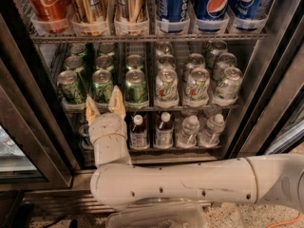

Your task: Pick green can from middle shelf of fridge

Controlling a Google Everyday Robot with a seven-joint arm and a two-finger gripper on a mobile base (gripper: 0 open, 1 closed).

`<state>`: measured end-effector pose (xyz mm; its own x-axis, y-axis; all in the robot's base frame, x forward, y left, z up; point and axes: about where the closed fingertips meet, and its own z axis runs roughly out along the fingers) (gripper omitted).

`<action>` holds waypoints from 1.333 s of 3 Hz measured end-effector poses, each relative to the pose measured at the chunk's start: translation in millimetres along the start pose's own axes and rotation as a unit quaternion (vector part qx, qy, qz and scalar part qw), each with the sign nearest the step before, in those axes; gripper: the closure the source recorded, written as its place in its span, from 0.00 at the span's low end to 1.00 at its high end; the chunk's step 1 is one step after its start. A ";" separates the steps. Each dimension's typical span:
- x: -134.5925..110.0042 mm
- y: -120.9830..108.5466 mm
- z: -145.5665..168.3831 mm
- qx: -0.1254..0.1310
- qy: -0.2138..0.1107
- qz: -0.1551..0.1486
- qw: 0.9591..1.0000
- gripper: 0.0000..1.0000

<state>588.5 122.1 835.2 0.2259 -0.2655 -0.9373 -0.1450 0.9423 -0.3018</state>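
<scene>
I see the gripper point(104, 106) low at the left side of the fridge point(273, 75), just in front of the front edge of the middle shelf point(190, 108). Its two tan fingers point(117, 101) point upward and are spread apart, with nothing between them. The green can point(102, 86) stands at the front of the second lane from the left on this shelf, directly above and behind the fingertips. I cannot tell if they touch it. More green cans point(136, 86) stand close on both sides of it and in rows behind, so there is little room around it.

To the right, three lanes hold white cans point(197, 84) with green and red print that I cannot read. On the shelf above I read part of the Coca-Cola script on a red can point(45, 1). Next to it are gold cans point(88, 4), then blue cans point(213, 4) with the round Pepsi sign and the word "pepsi". Under the middle shelf stand small bottles point(164, 129) with white caps and clear bottles point(187, 132). The white arm point(190, 179) lies across the bottom of my view.
</scene>
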 end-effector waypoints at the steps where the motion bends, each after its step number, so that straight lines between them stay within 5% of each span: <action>1: 0.0 0.0 0.1 0.000 0.000 0.000 1.000 0.35; 4: -10.2 -5.1 20.1 0.015 0.000 0.041 0.999 0.32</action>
<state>606.3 124.1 849.8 0.2140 -0.1864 -0.9589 -0.1352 0.9665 -0.2181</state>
